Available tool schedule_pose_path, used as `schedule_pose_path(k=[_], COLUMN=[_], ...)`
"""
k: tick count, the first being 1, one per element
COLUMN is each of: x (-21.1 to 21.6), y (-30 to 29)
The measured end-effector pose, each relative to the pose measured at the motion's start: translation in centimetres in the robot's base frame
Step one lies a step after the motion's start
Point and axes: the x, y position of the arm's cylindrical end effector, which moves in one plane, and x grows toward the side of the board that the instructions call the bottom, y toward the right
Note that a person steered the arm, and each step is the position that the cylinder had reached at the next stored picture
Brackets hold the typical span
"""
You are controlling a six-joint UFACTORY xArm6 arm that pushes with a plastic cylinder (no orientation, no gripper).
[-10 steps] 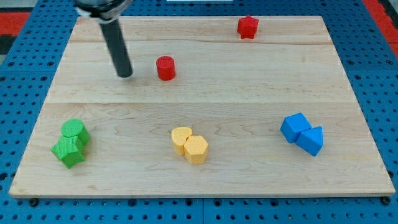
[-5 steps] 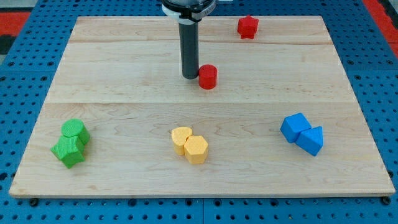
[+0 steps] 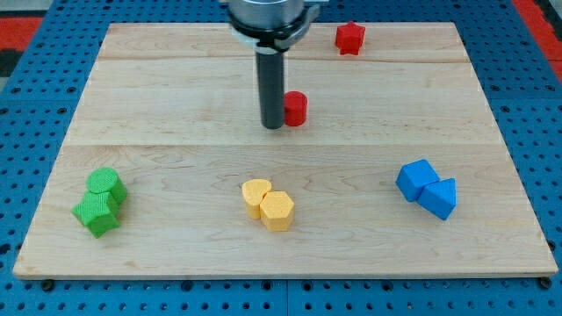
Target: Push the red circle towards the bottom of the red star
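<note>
Though touching my tip [image 3: 273, 125], red circle [image 3: 296, 108] unobstructed

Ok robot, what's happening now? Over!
My tip touching red circle on its left. Red star up-right, apart. Nothing between them.

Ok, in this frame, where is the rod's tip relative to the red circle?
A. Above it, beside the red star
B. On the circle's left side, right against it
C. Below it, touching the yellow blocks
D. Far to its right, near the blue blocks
B: my tip sits right against the left side of the red circle, well away from the red star at the view's top.
</note>
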Motion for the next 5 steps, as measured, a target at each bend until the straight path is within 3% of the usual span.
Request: schedule_pose_path(k=[5], x=[-6.3], y=[6.8])
